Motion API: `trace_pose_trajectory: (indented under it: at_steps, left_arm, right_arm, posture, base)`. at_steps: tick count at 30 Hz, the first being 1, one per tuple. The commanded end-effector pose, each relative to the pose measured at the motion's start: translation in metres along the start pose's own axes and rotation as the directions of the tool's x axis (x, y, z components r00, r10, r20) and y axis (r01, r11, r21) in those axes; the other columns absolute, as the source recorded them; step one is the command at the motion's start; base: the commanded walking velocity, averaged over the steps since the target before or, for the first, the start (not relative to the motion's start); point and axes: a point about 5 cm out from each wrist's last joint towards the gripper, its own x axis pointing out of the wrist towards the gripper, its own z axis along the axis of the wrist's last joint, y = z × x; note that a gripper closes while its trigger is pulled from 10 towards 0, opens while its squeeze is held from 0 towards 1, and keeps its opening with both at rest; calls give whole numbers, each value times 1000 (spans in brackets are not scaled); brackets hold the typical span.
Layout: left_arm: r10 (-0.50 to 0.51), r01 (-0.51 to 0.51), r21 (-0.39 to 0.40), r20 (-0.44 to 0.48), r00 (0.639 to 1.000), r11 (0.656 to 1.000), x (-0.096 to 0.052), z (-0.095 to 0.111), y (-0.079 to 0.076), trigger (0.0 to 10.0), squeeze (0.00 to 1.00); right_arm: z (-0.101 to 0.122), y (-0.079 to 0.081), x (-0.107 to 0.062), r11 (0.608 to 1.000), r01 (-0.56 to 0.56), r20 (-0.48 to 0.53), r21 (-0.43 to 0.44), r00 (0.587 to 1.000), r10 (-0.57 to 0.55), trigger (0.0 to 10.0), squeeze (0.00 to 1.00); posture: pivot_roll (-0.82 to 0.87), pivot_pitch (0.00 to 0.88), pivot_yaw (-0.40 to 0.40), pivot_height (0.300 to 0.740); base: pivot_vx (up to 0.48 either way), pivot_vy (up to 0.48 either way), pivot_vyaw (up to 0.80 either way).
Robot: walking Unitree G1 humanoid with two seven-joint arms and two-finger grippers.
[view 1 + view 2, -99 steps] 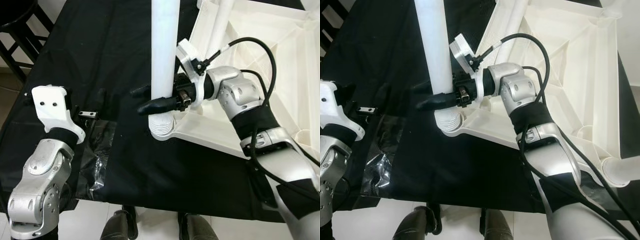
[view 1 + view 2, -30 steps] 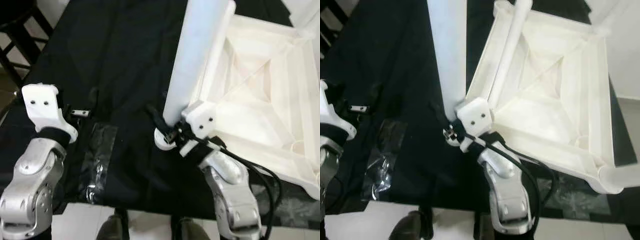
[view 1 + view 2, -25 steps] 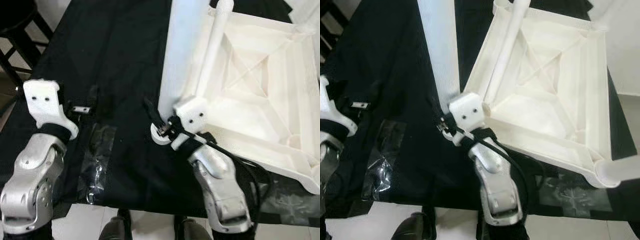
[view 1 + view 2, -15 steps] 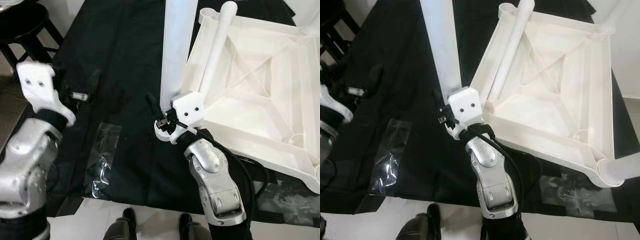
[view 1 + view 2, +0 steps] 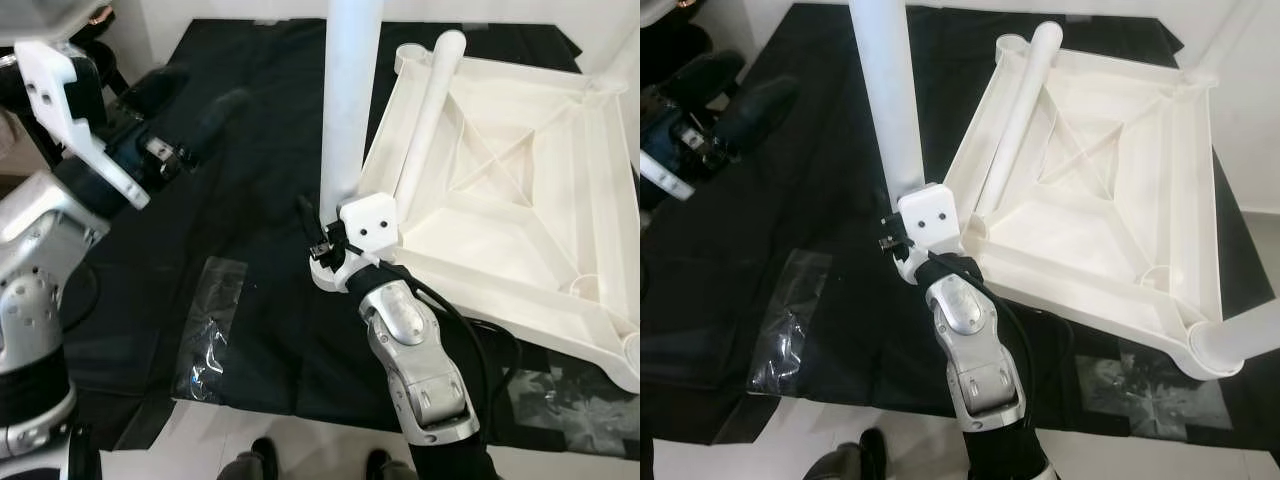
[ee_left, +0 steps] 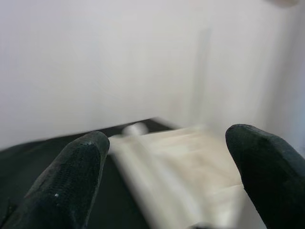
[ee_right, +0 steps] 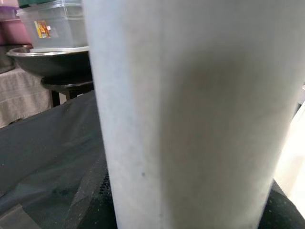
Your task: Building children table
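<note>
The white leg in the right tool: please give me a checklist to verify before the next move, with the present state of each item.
1. Right tool closed around the leg: ok.
2. Leg upright at the corner of the tabletop: ok.
3. Leg fully seated in its socket: cannot tell, the wrist hides the joint.
4. Left tool open and apart from the leg: ok.
5. Spare leg resting inside the tabletop, out of the way: ok.
6. Clear tape on the black cloth, apart from the work: ok.

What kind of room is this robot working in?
Probably a room in a home, used as a work spot for putting furniture together. A black cloth covers the surface, with an upturned white tabletop on it. A clear storage box and a metal bowl sit on a stand nearby.
</note>
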Motion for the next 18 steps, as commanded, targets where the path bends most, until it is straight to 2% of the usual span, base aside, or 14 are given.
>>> trace_pose_trajectory:
  at_steps: [1, 3, 4, 5, 6, 7, 11, 12, 14, 15, 18]
  left_arm:
    - [-115, 114, -39, -32, 993, 993, 5, -7, -11, 10000, 1000]
    - [-180, 179, -23, -81, 980, 984, 16, -18, -18, 10000, 1000]
    - [-180, 179, -23, -81, 980, 984, 16, -18, -18, 10000, 1000]
    - [-192, 193, -8, -120, 974, 981, 26, -29, -19, 10000, 1000]
    - [-192, 193, -8, -120, 974, 981, 26, -29, -19, 10000, 1000]
    - [-230, 232, 1, -148, 962, 973, 36, -38, -22, 10000, 1000]
    - [-266, 272, 12, -165, 950, 962, 46, -44, -24, 10000, 980]
    - [-263, 270, 17, -169, 950, 963, 48, -45, -23, 10000, 651]
    - [-263, 270, 17, -171, 949, 963, 49, -46, -22, 10000, 651]
    - [-262, 268, 13, -169, 950, 963, 52, -46, -22, 10000, 0]
    - [-268, 273, 6, -168, 949, 962, 57, -47, -22, 10000, 0]
  right_arm:
    - [-32, 4, 2, 995, 56, -168, 86, 985, -41, 10000, 0]
    - [-32, 5, 5, 995, 53, -164, 84, 986, -38, 10000, 0]
    - [-32, 5, 5, 995, 53, -164, 84, 986, -38, 10000, 0]
    - [-31, 6, 8, 996, 45, -157, 83, 987, -32, 10000, 0]
    - [-31, 6, 8, 996, 45, -157, 83, 987, -32, 10000, 0]
    - [-29, 8, 12, 996, 34, -144, 82, 989, -22, 10000, 0]
    - [-27, 10, 16, 996, 23, -130, 83, 991, -12, 10000, 0]
    - [-27, 10, 16, 996, 21, -128, 84, 992, -10, 10000, 0]
    - [-27, 10, 17, 996, 20, -127, 84, 992, -9, 10000, 0]
    - [-26, 12, 18, 996, 15, -123, 87, 992, -5, 10000, 0]
    - [-25, 14, 20, 996, 6, -115, 91, 993, 4, 10000, 0]
  posture:
    - [53, 264, 46, 740]
    - [47, 253, 45, 740]
    - [47, 253, 45, 740]
    - [43, 248, 48, 740]
    - [43, 248, 48, 740]
    - [38, 242, 48, 740]
    - [34, 234, 48, 740]
    - [34, 231, 47, 740]
    - [34, 231, 47, 740]
    - [33, 227, 49, 740]
    - [33, 222, 48, 740]
  base:
    - [0, 0, 0]
    - [0, 0, 0]
    - [0, 0, 0]
    - [0, 0, 0]
    - [0, 0, 0]
    - [0, 0, 0]
    - [0, 0, 0]
    - [0, 0, 0]
    - [0, 0, 0]
    - [0, 0, 0]
    - [0, 0, 0]
